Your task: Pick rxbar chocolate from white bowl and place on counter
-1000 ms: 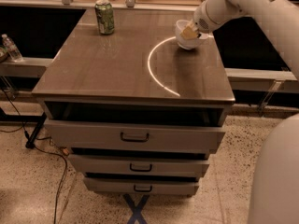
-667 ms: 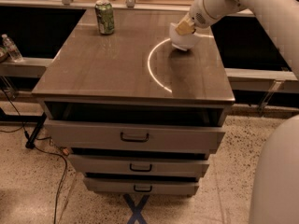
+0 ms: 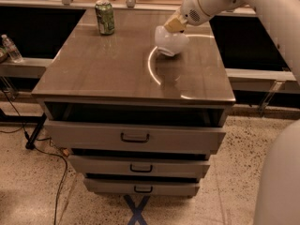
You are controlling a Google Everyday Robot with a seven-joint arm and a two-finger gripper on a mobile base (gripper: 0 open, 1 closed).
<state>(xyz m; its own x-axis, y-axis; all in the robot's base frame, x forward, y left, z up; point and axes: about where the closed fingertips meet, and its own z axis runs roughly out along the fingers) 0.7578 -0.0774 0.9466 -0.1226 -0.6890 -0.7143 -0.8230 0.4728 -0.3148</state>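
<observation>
While the arm reached in from the upper right of the camera view, the gripper (image 3: pixel 175 24) sat right on top of the white bowl (image 3: pixel 169 43), touching its upper rim. The gripper was clenched, its tan tip buried against the bowl. The bowl looked tilted, not flat on its foot, and it was held above the back right part of the counter (image 3: pixel 108 74), closer to the right edge than the left and a fair way back from the front edge. The rxbar chocolate could not be made out; the bowl's inside was hidden behind its wall and the gripper.

Room to move? Plenty: the whole front half and the left middle of the counter lay bare, with only a bright curved glare (image 3: pixel 152 71) running just in front of the bowl. A green can (image 3: pixel 105 17) stood upright near the back left corner, well apart from the bowl. Below the front edge, three drawers (image 3: pixel 136 137) showed. A water bottle (image 3: pixel 10 48) stood on a low ledge off to the left, and blue tape (image 3: pixel 137 211) crossed the floor in front.
</observation>
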